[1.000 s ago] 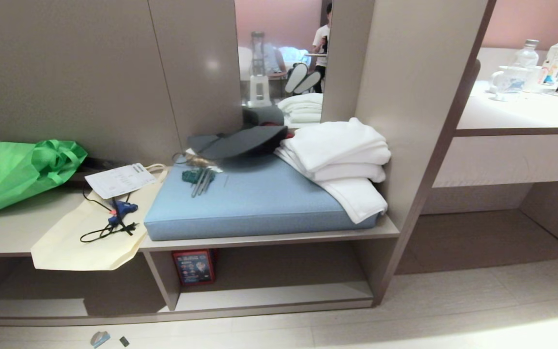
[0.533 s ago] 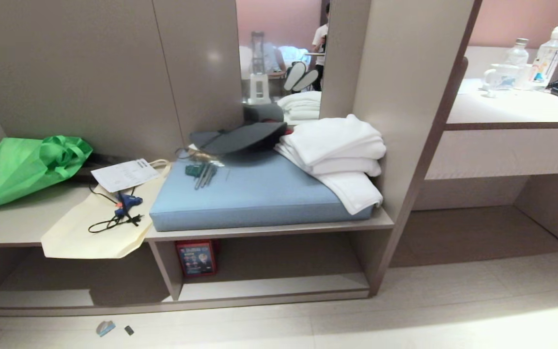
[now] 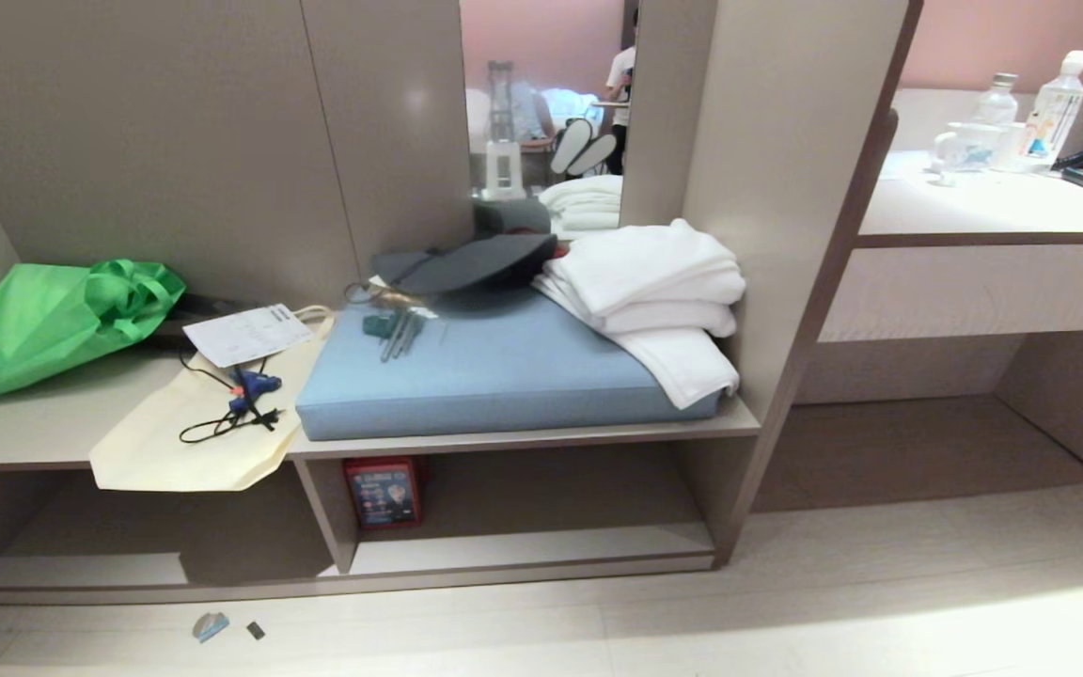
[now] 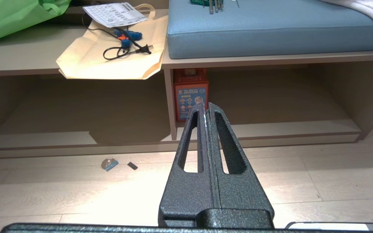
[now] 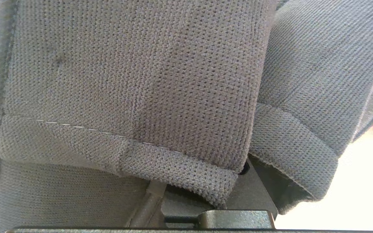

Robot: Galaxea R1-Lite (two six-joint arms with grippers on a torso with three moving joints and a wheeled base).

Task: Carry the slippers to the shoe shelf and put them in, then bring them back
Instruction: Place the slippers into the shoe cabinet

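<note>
- Slippers point(image 5: 134, 81): grey knit straps fill the right wrist view, clamped in the right gripper's point(image 5: 186, 207) fingers.
- Left gripper point(image 4: 207, 108): fingers pressed together, shoe shelf point(image 4: 270, 129) beyond their tips.

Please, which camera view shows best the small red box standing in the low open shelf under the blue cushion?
The left wrist view: the small red box faces the camera, its printed front large, beside the divider of the shoe shelf. The head view shows it too, smaller and shaded. The right wrist view shows none of it; dark grey knitted slippers fill it.
</note>
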